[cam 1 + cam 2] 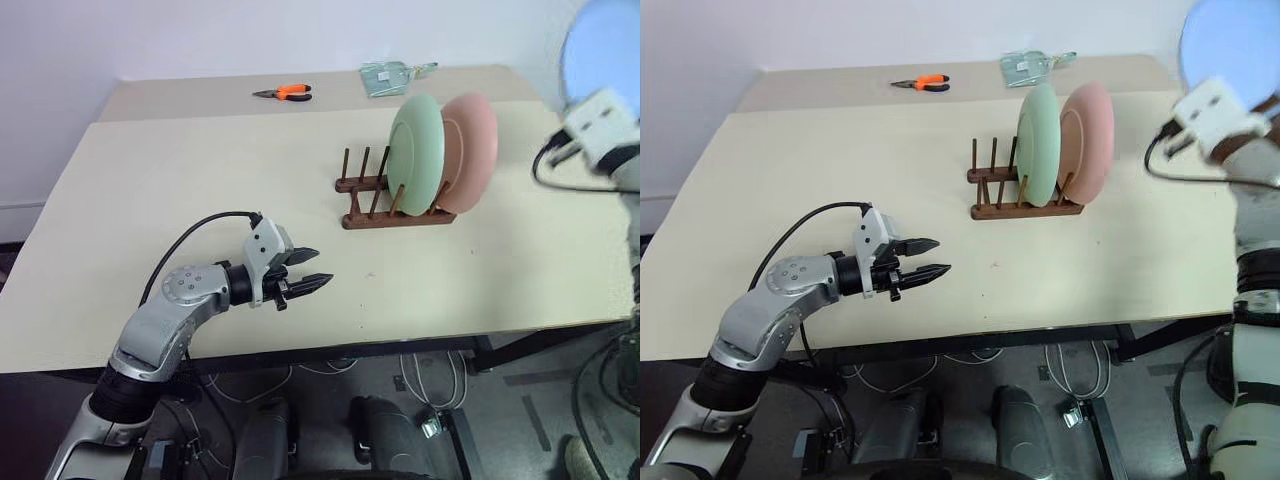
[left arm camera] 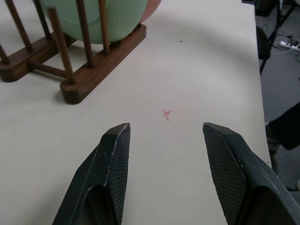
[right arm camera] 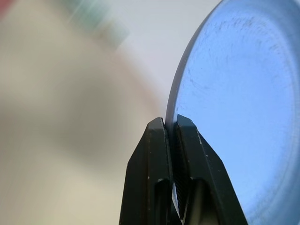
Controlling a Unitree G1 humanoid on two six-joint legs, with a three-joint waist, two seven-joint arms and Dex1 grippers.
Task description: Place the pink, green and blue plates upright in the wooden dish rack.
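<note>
Green plate (image 1: 1037, 145) and pink plate (image 1: 1087, 145) are both standing upright in the wooden dish rack (image 1: 1015, 192), toward the tabletop's (image 1: 840, 160) far right. Blue plate (image 1: 1230, 45) is up in the air past the right edge. Left gripper (image 1: 932, 257) hangs open over the near edge. Orange pliers (image 1: 922, 84) sit by the far edge.

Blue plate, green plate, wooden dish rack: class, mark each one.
blue plate (image 3: 243, 108), right wrist view, its face.
green plate (image 1: 417, 150), left eye view, its face.
wooden dish rack (image 1: 372, 221), left eye view, near rail.

No legible text or labels anywhere.
</note>
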